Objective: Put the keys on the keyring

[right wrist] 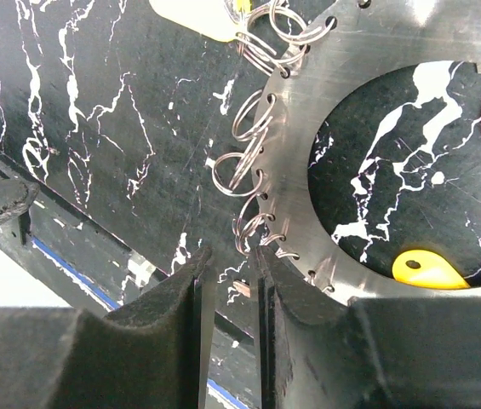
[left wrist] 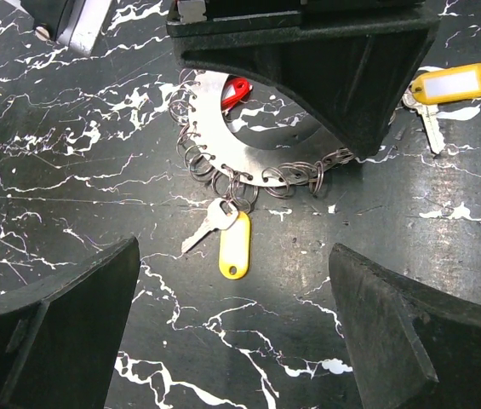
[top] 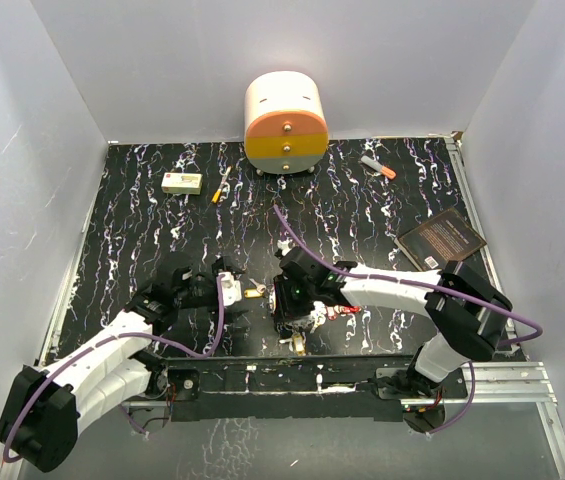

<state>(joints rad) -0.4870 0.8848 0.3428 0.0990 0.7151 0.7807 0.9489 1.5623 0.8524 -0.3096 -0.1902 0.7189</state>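
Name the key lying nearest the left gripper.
The yellow-tagged key below the keyring in the left wrist view; the red-tagged key and the other yellow-tagged one lie farther off.

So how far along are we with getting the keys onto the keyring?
Done, apparently: one yellow-tagged key hangs from a rim loop of the keyring. In hand: the right gripper, jaws nearly together at another rim loop; grip unclear. Still to do: a second yellow-tagged key lies loose beside the ring; the red tag in the hole is partly hidden.

A robot lab cell: plain white walls box in a marbled tabletop (metal rail in front).
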